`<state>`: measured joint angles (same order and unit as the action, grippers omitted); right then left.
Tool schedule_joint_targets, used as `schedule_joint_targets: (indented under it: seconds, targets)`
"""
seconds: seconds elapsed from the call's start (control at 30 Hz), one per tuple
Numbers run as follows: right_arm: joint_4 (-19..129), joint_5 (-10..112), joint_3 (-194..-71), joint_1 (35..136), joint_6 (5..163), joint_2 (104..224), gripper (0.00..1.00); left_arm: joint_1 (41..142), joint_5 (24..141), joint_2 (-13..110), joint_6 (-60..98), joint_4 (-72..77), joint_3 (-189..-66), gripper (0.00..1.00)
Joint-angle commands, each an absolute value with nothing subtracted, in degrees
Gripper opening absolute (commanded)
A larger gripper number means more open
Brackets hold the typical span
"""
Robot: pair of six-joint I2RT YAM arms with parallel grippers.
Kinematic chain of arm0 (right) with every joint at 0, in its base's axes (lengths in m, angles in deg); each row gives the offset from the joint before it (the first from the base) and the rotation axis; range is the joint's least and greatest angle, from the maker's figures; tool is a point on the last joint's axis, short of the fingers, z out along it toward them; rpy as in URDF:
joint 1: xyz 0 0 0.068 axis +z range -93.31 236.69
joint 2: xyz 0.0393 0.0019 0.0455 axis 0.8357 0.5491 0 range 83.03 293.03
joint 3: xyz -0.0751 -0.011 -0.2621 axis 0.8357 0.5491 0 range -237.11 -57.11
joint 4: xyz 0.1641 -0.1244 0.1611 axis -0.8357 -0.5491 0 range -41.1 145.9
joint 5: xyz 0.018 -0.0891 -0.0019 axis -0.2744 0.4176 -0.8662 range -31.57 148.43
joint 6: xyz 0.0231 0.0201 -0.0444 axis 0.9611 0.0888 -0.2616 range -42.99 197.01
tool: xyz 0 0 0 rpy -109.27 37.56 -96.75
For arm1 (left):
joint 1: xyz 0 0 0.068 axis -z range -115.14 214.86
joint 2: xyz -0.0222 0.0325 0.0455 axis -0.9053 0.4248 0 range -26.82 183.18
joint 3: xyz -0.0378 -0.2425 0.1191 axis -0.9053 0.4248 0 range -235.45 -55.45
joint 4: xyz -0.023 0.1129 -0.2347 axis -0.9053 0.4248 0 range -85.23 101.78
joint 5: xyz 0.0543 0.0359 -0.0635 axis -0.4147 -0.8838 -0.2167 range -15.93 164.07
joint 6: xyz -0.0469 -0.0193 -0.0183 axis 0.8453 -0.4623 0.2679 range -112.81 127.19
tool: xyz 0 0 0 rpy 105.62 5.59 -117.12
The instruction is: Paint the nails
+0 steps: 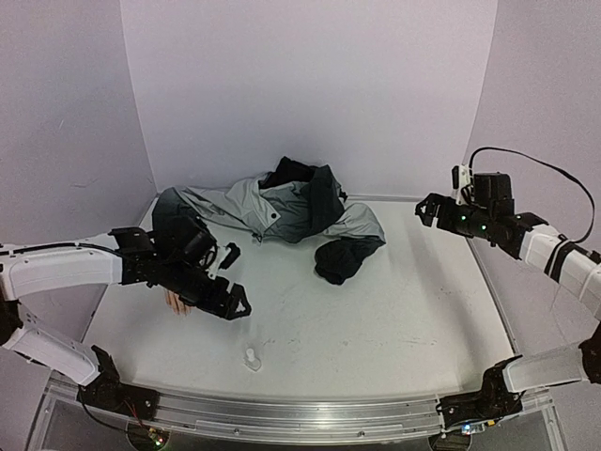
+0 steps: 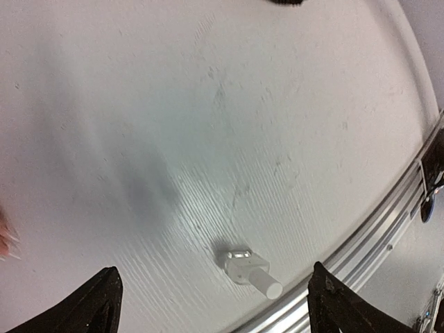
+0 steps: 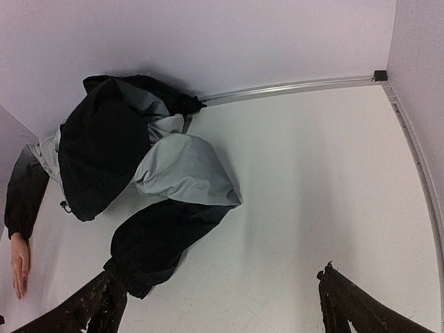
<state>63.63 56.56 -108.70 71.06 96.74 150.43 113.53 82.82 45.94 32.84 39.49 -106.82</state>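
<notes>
Two open hands and nothing held: the left hand hangs low over the counter with its jaws spread wide, and the right hand hovers equally wide and well apart, out by the far right side. The nails sit on the fingertips of the mannequin hand, which lies flat at the left side of the counter, poking out of a sleeve of the grey-black jacket. In the top view the left arm covers most of it, and the nails themselves are too small to make out. The polish bottle appears to stand upright near the front rail, a little ahead of the left hand and apart from the mannequin hand. The step in hand looks like fetching that bottle, since no painting can start until it is opened. To do it well, I would bring the left hand down squarely around the squarish glass body rather than the round white cap, with the jaws turned across its short width so it cannot tip or skid toward the rail. Close gently, lift a little, and set it down near the mannequin hand. The right hand could then come across to take the cap, keeping clear of the jacket so no cloth drags over the fingers.
</notes>
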Motion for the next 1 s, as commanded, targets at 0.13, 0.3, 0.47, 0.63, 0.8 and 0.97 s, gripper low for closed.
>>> schedule_joint_targets:
  seconds: [0.13, 0.3, 0.47, 0.63, 0.8, 0.97]
  targets:
    - [61.7, 49.2, -112.3, 70.9, 97.3, 153.9, 0.98, 128.8, 76.4, 56.9, 38.4, 50.6, -117.0, 0.87]
    - [61.3, 46.8, -111.7, 71.0, 97.3, 154.4, 0.98, 134.4, 72.8, 61.3, 41.1, 55.5, -121.0, 0.84]
    - [61.3, 46.0, -110.1, 71.2, 97.3, 154.2, 0.98, 136.1, 72.4, 63.5, 42.8, 57.1, -121.7, 0.80]
    - [61.6, 45.3, -110.2, 71.4, 97.1, 154.1, 0.98, 136.5, 72.2, 66.9, 41.5, 58.6, -124.3, 0.68]
    - [62.1, 45.5, -110.5, 71.5, 96.8, 154.3, 0.98, 136.5, 71.0, 69.9, 40.3, 59.1, -126.2, 0.55]
    - [62.1, 45.7, -110.0, 71.7, 96.9, 153.9, 0.98, 136.4, 70.7, 71.7, 40.3, 59.7, -126.6, 0.48]
